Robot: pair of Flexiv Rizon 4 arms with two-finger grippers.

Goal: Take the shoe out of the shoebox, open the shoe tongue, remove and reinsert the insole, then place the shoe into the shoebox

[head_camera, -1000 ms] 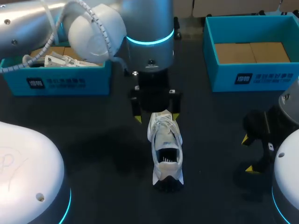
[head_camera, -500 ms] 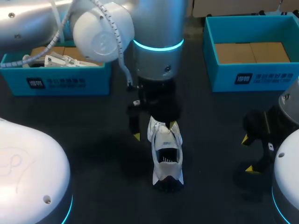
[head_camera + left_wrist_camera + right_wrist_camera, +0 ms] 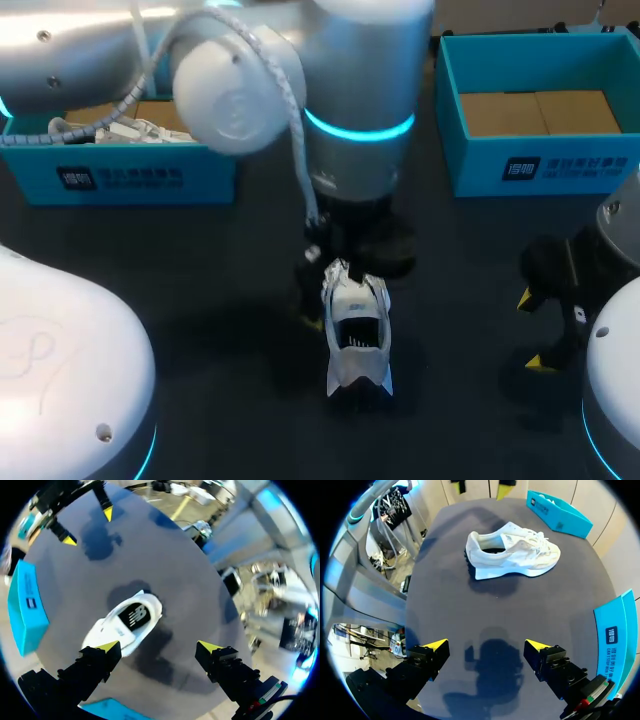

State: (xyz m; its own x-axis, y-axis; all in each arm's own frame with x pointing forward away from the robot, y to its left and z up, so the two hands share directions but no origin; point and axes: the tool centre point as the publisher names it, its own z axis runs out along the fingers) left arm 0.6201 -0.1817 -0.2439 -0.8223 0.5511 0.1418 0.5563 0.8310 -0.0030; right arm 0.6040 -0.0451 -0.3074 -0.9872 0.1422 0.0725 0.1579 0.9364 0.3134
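Farthest left on the dark table (image 3: 200, 260) sits a teal shoebox (image 3: 130, 170) with white contents lying on a brown cardboard floor; I cannot tell what they are. Next comes the left arm (image 3: 300, 60), entering from the left side and reaching past the middle, its wrist hanging directly above the front of the shoe (image 3: 356, 335). The left gripper (image 3: 159, 649) stands wide open: in its own wrist view the 2 yellow tips are well apart, with the shoe's toe end just ahead of 1 finger (image 3: 107, 647) and bare table ahead of the other. Whether that finger touches the shoe I cannot tell; nothing is clamped.

The white shoe stands upright on its sole near the table's middle, outside both boxes, its toe under the left wrist and its heel pointing toward the robot. Its opening faces up and shows a dark interior, and the laces are in place over the tongue.

Right of the shoe, at the far side of the table, a 2nd teal shoebox (image 3: 540, 150) shows only a brown cardboard bottom. Farthest right, the right gripper (image 3: 486, 646) hangs over bare table, well apart from the shoe, fingers spread wide and holding nothing; its shadow falls on the table between them.
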